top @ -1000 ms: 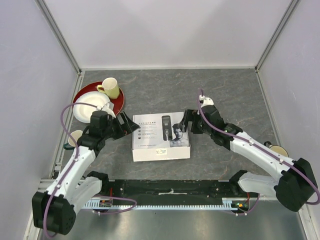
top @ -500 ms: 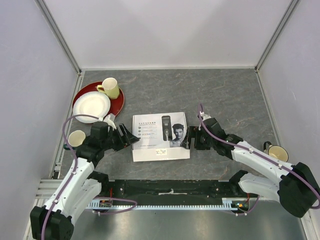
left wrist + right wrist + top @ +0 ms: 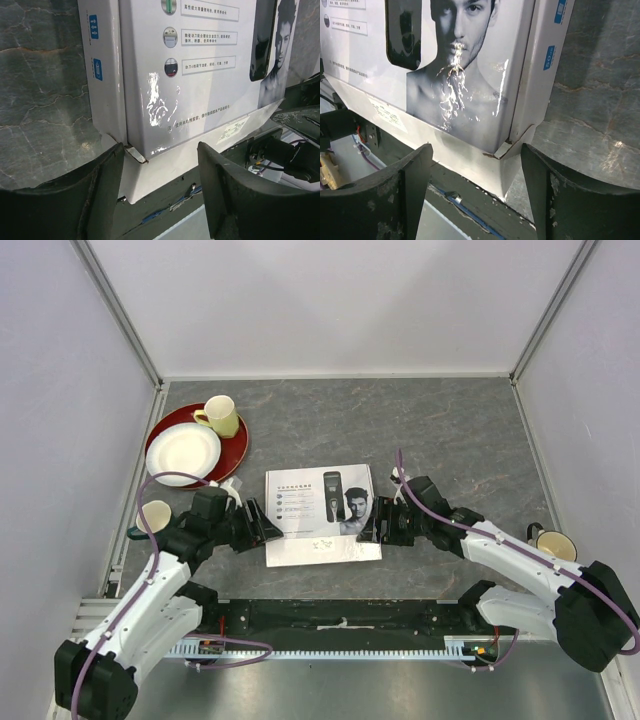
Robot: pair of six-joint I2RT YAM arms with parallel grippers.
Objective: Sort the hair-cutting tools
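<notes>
Top external: one box [image 3: 300, 502]; left gripper [image 3: 268, 526], right gripper [image 3: 368, 527] spread astride corners, nothing held.

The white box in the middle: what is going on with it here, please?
Two robot arms are working on the white box, which lies on the grey table with its printed lid facing up. The left gripper straddles the box's near left corner, and the right gripper straddles its near right corner. Both have their jaws open and clamp nothing. The lid is on and no real hair-cutting tool is in view, so the sorting has not begun.
</notes>
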